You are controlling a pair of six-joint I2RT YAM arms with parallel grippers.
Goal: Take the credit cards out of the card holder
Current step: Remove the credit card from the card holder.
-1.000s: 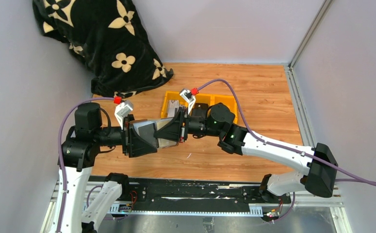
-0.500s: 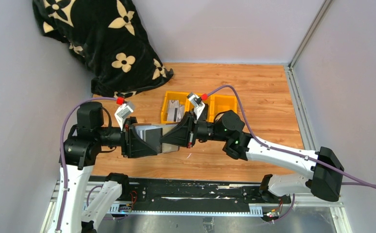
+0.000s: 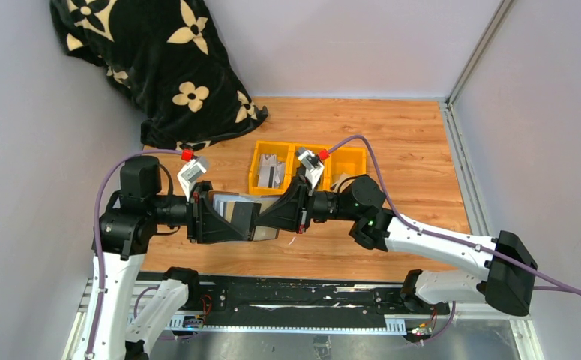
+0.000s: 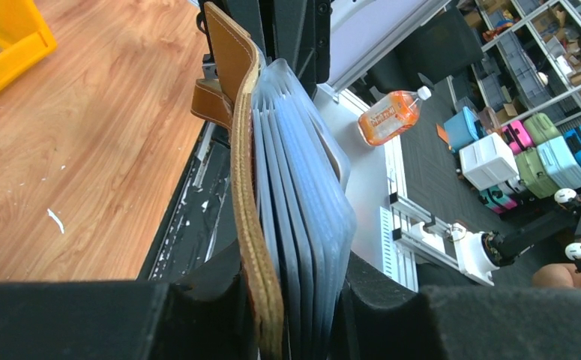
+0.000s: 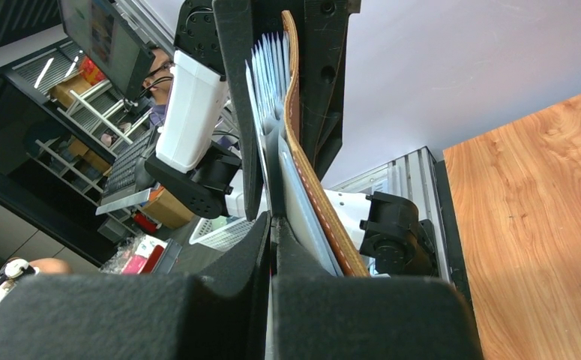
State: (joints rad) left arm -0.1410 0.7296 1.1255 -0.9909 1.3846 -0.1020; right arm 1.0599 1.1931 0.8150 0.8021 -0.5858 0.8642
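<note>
The card holder (image 3: 235,214), brown leather with a fan of clear sleeves, hangs above the table between both arms. My left gripper (image 3: 231,223) is shut on it: in the left wrist view the pads of the left gripper (image 4: 294,300) squeeze the leather cover (image 4: 242,150) and the sleeve stack (image 4: 302,195) together. My right gripper (image 3: 271,217) faces it from the right, shut. In the right wrist view a thin dark card edge (image 5: 272,180) runs up from the seam of the right gripper (image 5: 271,247) into the sleeves, beside the card holder's leather cover (image 5: 313,187).
Yellow bins (image 3: 256,161) stand side by side just behind the grippers, with grey cards (image 3: 272,172) lying in the left one. A black flowered blanket (image 3: 160,67) is heaped at the back left. The table's near edge and black rail (image 3: 287,292) lie below the arms.
The right gripper has drawn back to the right and toward the near edge, staying shut. The left jaws have closed in on the card holder, which stays where it was.
</note>
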